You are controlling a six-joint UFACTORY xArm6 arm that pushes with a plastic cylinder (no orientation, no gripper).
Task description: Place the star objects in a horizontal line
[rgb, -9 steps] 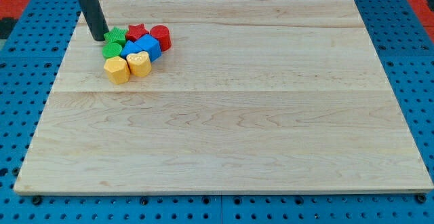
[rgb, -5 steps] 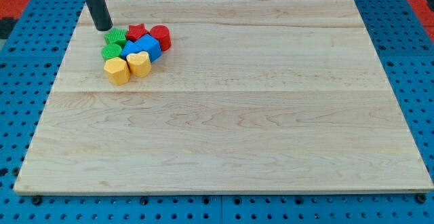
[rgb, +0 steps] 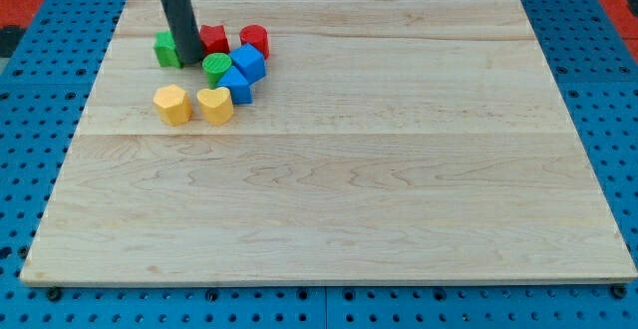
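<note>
Blocks sit bunched in the worktop's (rgb: 329,169) upper-left part. Rod comes down from the view's top edge; my tip (rgb: 189,62) rests inside the cluster, w/ the green star (rgb: 166,49) just to its left, partly hidden behind the rod, and the red star (rgb: 213,39) just to its right. Both stars look to be touching or nearly touching the rod, can't tell which. The two stars lie at roughly the same height in the view, one either side of the rod.

Green cylinder (rgb: 216,68) is just right of the tip and slightly lower, touching the blue blocks. Red cylinder (rgb: 254,40) stands right of the red star w/ a small gap. Blue cube (rgb: 248,63) is below the red cylinder; a second blue block (rgb: 235,85), shape unclear, sits against it lower-left. Yellow heart (rgb: 215,105) is just below the green cylinder, close to the second blue block. Yellow hexagon-ish block (rgb: 172,104) is left of the heart, apart from it and from the rest.

No hand on this arm, only the rod, so no open/closed state to give.
</note>
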